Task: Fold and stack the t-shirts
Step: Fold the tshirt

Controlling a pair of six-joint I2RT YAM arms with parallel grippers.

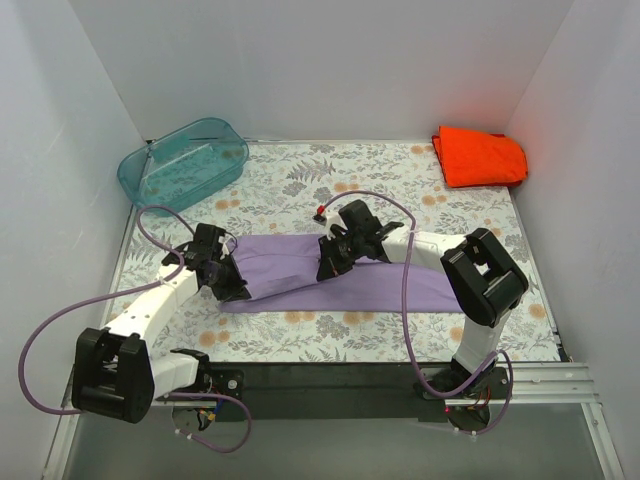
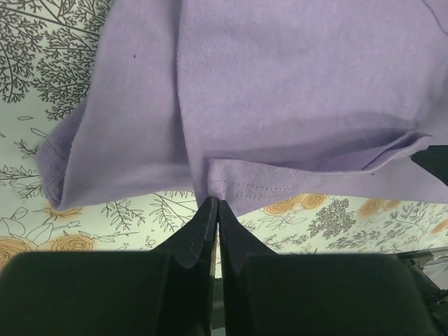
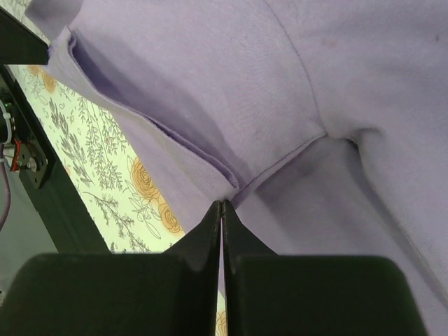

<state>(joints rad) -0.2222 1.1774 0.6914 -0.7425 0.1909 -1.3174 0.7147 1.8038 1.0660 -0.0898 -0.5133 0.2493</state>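
Lab cell: white-walled enclosure (image 1: 300,60)

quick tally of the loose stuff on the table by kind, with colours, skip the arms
t-shirts: 2 (lavender t-shirt, orange-red t-shirt)
tubs: 1 (teal plastic tub)
total: 3

One purple t-shirt (image 1: 380,287), one orange t-shirt (image 1: 480,157), apparently single, one tub (image 1: 150,185)
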